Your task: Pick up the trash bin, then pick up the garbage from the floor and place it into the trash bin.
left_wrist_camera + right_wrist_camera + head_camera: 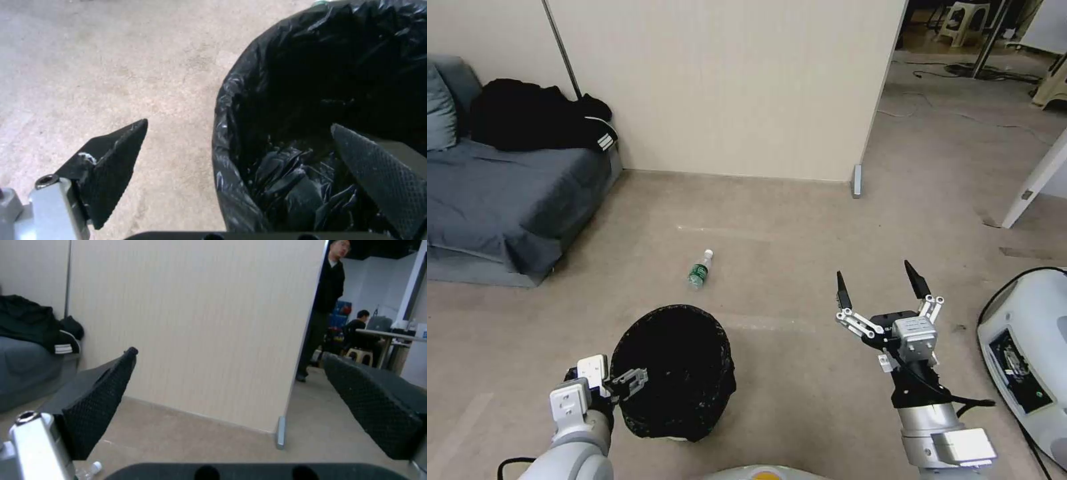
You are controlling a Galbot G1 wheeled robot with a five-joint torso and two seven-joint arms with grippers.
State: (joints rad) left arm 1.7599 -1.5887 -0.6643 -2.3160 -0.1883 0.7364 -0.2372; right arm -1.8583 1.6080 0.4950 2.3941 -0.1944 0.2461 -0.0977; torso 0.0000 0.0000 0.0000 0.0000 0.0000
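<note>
- The bin (677,373) stands on the floor (774,220) just ahead of the robot, on its left side; its black liner (311,100) covers the rim and drapes down the outside.
- The left hand (627,385) is at the bin's near-left rim. In the left wrist view its fingers (111,166) are apart, one outside over bare floor and the other inside the liner, so they straddle the rim without closing on it.
- The right hand (884,287) hovers above the floor to the right of the bin, well apart from it, fingers (98,403) spread wide and holding nothing.
- A small bottle (700,269) with a white cap and a green label lies on its side on the floor just beyond the bin. The label's writing is too small to read.
- A grey sofa (500,193) stands at far left with black clothes (534,117) piled on it, beside a beige wall (727,87).
</note>
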